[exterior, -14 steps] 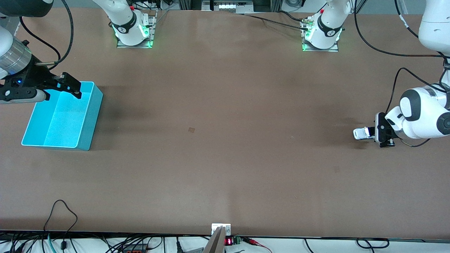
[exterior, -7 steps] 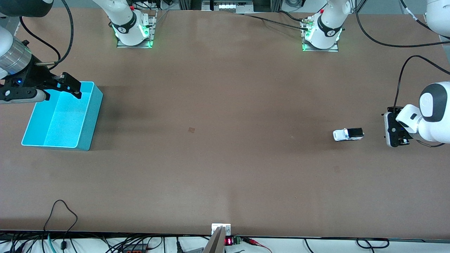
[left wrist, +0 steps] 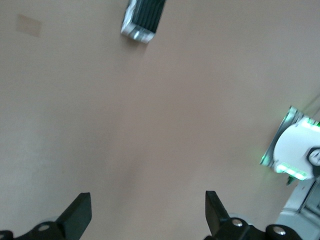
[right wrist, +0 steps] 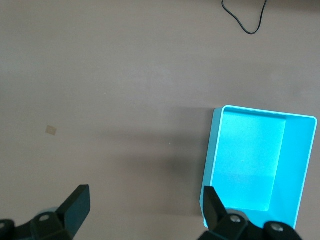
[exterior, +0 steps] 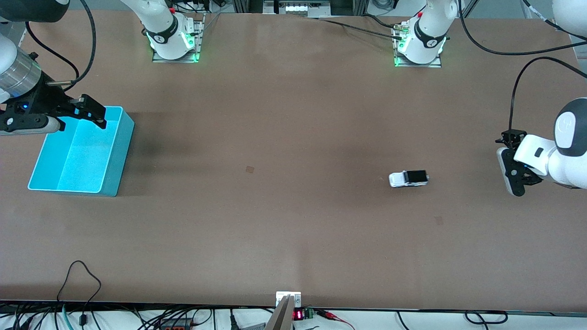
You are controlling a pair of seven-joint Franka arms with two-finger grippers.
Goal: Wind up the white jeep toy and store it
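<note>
The white jeep toy (exterior: 408, 178) stands alone on the brown table, toward the left arm's end; the left wrist view shows its black ribbed roof (left wrist: 144, 19). My left gripper (exterior: 506, 167) (left wrist: 146, 200) hovers open and empty over the table edge at that end, well apart from the toy. At the right arm's end sits the cyan bin (exterior: 120, 156) (right wrist: 215, 150), empty inside. My right gripper (exterior: 78, 120) (right wrist: 145, 192) waits open above the bin's farther rim, holding nothing.
A small square mark (exterior: 250, 169) lies on the table's middle. The two arm bases (exterior: 174, 41) (exterior: 419, 46) stand along the edge farthest from the front camera. A black cable loop (exterior: 80, 275) lies near the front edge.
The jeep has moved away from the left gripper and rolled across the table toward the bin's end. The left gripper has drawn back and up. The right arm has stayed put.
</note>
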